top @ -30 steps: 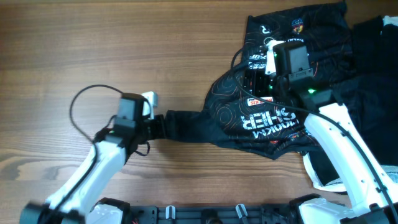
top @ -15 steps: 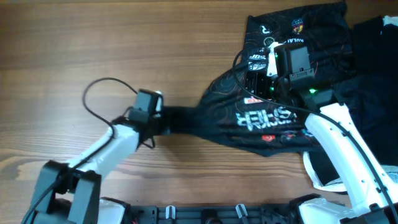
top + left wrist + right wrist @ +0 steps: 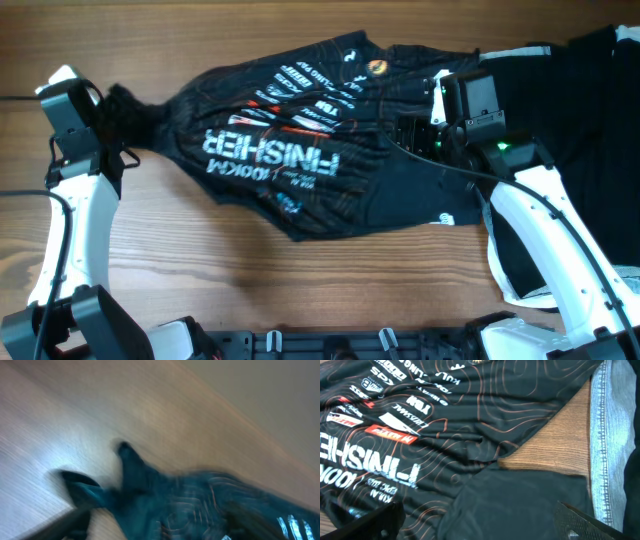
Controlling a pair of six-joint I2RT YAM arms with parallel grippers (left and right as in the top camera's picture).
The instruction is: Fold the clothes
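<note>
The black jersey [image 3: 300, 170] with white, red and orange logos and orange contour lines lies stretched across the table, its big white lettering facing up. My left gripper [image 3: 112, 108] is at the far left, opening at the bunched left end of the jersey. The left wrist view is blurred and shows the cloth [image 3: 165, 505] loose between the left gripper's open fingers. My right gripper [image 3: 415, 135] hovers over the jersey's right part. In the right wrist view the right gripper [image 3: 482, 522] is wide open and empty above the jersey [image 3: 420, 435].
A plain black garment [image 3: 590, 120] lies at the right edge, with a pale edge [image 3: 522, 290] near the right arm's base. Blue denim cloth [image 3: 607, 435] lies just right of the jersey. Bare wooden table [image 3: 250, 280] lies in front.
My left arm has swung far to the left and back, dragging the jersey's end with it. The jersey has been pulled out from a bunch into a wide spread. The right arm has stayed put.
</note>
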